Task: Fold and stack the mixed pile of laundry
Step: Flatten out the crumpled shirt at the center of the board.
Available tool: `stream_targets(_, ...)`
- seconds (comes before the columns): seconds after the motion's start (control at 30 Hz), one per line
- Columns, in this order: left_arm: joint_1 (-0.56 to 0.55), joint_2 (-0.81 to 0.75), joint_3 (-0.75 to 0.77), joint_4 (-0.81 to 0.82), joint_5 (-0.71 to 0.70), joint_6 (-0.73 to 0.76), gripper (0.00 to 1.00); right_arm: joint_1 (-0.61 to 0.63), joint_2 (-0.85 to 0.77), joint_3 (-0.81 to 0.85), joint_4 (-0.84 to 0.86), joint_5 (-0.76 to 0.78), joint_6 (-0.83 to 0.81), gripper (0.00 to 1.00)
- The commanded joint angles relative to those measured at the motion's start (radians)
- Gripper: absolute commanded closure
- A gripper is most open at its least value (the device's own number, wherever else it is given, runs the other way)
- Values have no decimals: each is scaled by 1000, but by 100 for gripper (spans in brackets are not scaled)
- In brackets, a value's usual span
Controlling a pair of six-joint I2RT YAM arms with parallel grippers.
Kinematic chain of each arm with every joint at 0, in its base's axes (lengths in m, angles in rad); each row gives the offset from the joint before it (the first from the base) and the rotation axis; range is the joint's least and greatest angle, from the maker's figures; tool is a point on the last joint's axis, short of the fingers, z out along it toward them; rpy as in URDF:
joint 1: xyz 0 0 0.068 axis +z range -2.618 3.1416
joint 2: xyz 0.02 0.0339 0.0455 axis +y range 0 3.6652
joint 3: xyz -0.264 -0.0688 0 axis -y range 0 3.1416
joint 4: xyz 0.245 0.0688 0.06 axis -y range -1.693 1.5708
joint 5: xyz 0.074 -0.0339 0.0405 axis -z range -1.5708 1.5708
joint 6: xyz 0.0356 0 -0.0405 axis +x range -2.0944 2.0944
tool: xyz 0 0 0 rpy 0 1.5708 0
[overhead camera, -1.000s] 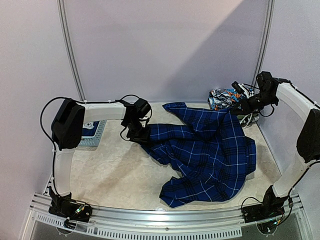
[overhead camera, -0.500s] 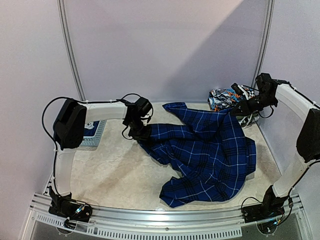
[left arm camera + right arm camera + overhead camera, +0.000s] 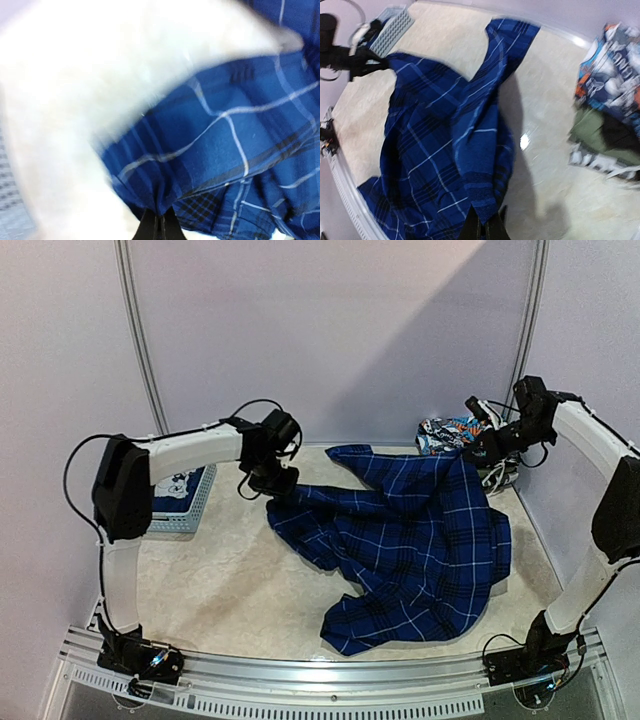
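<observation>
The left gripper (image 3: 277, 485) is clamped on the plaid shirt (image 3: 420, 540) at its edge nearest the basket (image 3: 190, 505). The right gripper (image 3: 479, 453) pinches the corner farthest from the basket. The shirt's long axis runs between them, so spreading looks next.

L hand (image 3: 274, 481) & R hand (image 3: 480, 451) both tight shut — far fwd, well apart, L pointed mostly down, R slanted about halfway to level

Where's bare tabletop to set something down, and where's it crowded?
Biggest bare patch: table near-left, bordered by basket, plaid shirt and the front rail. Narrow strip between the shirt and the right wall. Crowded: far-right corner, heaped garments.
</observation>
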Motion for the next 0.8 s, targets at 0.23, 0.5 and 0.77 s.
stream_targets(0.23, 36, -504, 64, -33, -350, 197, 100, -55, -70, 281, 76, 106, 68, 100)
stream_targets(0.5, 29, -732, 72, 9, -269, 321, 100, -55, -176, 394, 125, 76, 11, 100)
stream_targets(0.77, -61, -846, 107, 8, -200, 438, 100, -55, -271, 452, 127, -51, -38, 100)
